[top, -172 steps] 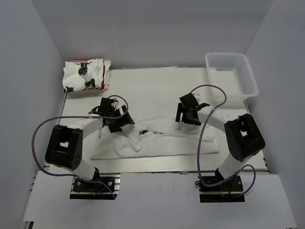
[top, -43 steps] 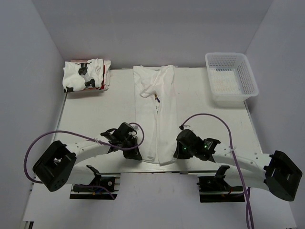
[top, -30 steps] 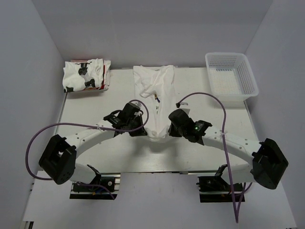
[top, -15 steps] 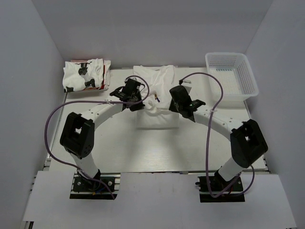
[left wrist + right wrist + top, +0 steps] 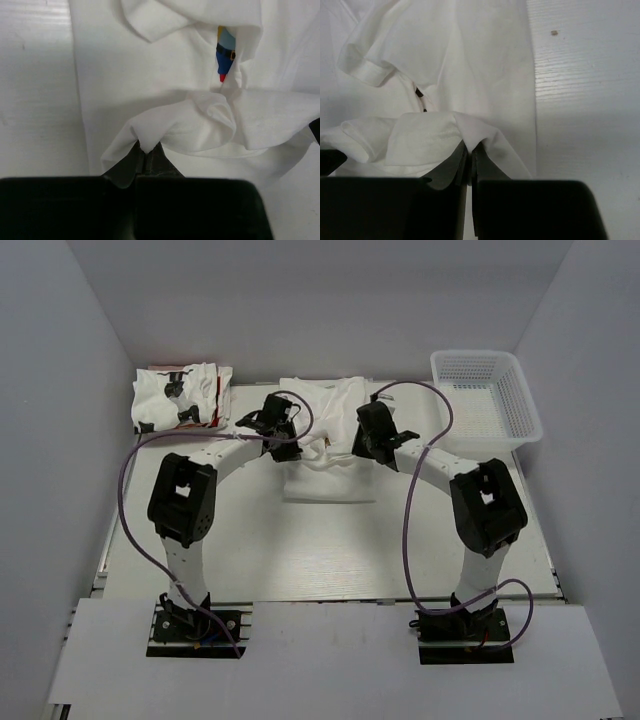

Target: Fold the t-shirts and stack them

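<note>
A white t-shirt [image 5: 325, 478] lies folded at the far middle of the table, its near half doubled back over the far half. My left gripper [image 5: 284, 446] is shut on a pinched corner of the t-shirt [image 5: 150, 75] at its left side, the cloth peaking between the fingertips of the left gripper [image 5: 145, 150]. A blue and red bit of print [image 5: 225, 52] peeks from a fold. My right gripper [image 5: 366, 446] is shut on the right corner of the t-shirt [image 5: 485, 65], with the right gripper [image 5: 469, 148] holding the cloth tip between nearly closed jaws.
A pile of folded t-shirts with black and red prints [image 5: 180, 398] sits at the far left corner. A white mesh basket [image 5: 485, 400] stands at the far right. Purple cables loop over both arms.
Both grippers carried the shirt's near hem away from the arm bases toward the far edge, folding the long strip in half. Both arms now reach far out.
</note>
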You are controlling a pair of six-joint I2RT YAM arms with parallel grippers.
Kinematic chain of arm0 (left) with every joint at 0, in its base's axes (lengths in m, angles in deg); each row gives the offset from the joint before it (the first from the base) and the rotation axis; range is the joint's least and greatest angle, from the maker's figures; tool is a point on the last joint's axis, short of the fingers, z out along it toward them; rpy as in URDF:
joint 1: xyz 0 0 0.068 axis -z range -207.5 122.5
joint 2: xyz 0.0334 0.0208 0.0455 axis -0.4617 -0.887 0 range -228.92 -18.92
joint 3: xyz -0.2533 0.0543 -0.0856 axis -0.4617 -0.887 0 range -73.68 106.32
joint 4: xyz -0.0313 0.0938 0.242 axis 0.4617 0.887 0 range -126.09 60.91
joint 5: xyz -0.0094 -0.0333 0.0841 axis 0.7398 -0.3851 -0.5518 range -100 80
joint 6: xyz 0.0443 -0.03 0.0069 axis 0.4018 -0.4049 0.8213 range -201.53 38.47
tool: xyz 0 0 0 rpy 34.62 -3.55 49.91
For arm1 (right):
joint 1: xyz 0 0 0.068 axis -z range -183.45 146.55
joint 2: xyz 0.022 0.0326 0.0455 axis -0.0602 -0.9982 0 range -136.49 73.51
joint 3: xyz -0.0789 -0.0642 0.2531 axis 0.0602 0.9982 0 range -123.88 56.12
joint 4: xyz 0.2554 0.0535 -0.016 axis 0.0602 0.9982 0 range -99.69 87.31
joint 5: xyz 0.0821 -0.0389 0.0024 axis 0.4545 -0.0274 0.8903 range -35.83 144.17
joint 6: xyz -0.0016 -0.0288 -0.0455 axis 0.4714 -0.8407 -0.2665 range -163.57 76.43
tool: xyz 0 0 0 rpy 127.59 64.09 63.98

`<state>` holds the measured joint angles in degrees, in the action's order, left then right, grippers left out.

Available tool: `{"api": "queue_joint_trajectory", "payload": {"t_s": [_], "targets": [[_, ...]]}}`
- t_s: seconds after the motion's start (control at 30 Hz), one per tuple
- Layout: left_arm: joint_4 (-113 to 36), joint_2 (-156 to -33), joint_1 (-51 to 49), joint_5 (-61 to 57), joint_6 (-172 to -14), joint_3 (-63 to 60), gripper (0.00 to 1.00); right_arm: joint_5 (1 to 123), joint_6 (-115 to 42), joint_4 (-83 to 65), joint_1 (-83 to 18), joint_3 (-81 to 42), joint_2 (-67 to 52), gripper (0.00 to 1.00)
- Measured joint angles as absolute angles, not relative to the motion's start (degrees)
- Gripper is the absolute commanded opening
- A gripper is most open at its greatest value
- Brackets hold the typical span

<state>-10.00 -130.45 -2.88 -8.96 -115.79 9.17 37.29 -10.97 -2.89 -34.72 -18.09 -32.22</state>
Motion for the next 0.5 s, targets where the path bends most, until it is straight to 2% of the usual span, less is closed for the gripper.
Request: {"api": "queue_joint_trajectory", "payload": {"t_s": [0.03,0.07,0.13,0.2,0.23,0.27,0.3,0.33,0.37,0.5], "targets": [[-9.85,-131.50,-3.01,-8.74,-115.44,10.22,0.17,38.12,-11.30,-3.45,-34.32,-18.79,-33.40,0.21],[-9.44,-132.74,-3.18,-8.61,-114.81,11.66,0.29,39.19,-11.98,-3.85,-33.80,-20.06,-35.00,0.35],[-8.63,-136.11,-3.77,-8.13,-113.71,15.95,0.64,40.09,-12.57,-4.07,-33.21,-22.57,-37.62,0.43],[-8.26,-140.02,-4.71,-8.07,-113.45,21.32,0.74,41.18,-13.31,-5.16,-32.49,-26.46,-41.25,0.53],[-7.56,-142.08,-5.39,-8.18,-113.28,24.43,0.79,41.92,-13.94,-5.88,-31.98,-28.43,-43.00,0.66],[-6.31,-144.35,-6.24,-8.07,-113.12,28.40,0.91,42.53,-14.36,-5.92,-31.50,-30.73,-44.70,0.76],[-5.48,-146.05,-7.03,-8.07,-112.82,31.59,1.00,43.17,-14.95,-5.84,-30.87,-33.55,-46.39,0.81],[-4.74,-147.28,-7.79,-8.02,-112.93,34.37,1.00,44.19,-15.80,-5.88,-30.24,-36.06,-47.72,0.89],[-4.41,-147.91,-8.65,-7.83,-113.04,36.27,1.00,44.96,-16.63,-6.25,-29.71,-37.11,-47.94,0.91],[-6.16,-142.71,-11.34,-7.17,-112.80,30.15,1.00,48.70,-19.23,-9.75,-28.29,-32.06,-42.80,0.91]]}}
